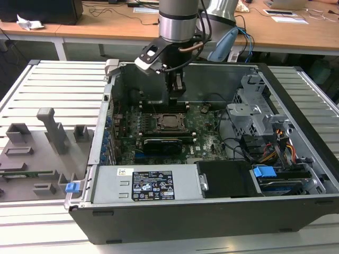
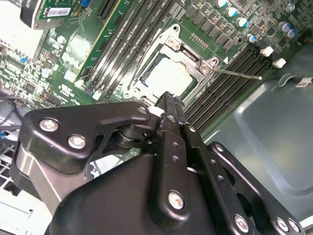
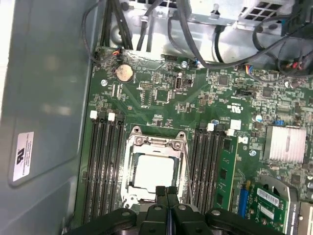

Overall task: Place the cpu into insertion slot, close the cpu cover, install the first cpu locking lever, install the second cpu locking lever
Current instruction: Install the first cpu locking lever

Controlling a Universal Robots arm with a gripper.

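The cpu (image 3: 154, 171) lies flat in the insertion slot (image 3: 128, 193) on the green board, its silvery top showing. The cpu cover (image 3: 155, 143) is down over it as a metal frame around the chip. In the second wrist view the cpu (image 2: 166, 76) shows through the cover (image 2: 195, 84), and a thin lever rod (image 2: 239, 74) sticks out sideways from one corner over the memory slots. My gripper (image 3: 167, 192) hangs just above the socket's edge, shut with nothing between its fingers; it is also seen as gripper (image 2: 168, 100) and gripper (image 1: 175, 92), above the socket (image 1: 170, 121).
The board sits inside an open computer case (image 1: 296, 95) with tall walls. Long black memory slots (image 3: 100, 161) flank the socket on both sides. A black card (image 1: 165, 143) stands in front of it, cables and a drive cage (image 1: 254, 111) to the exterior view's right.
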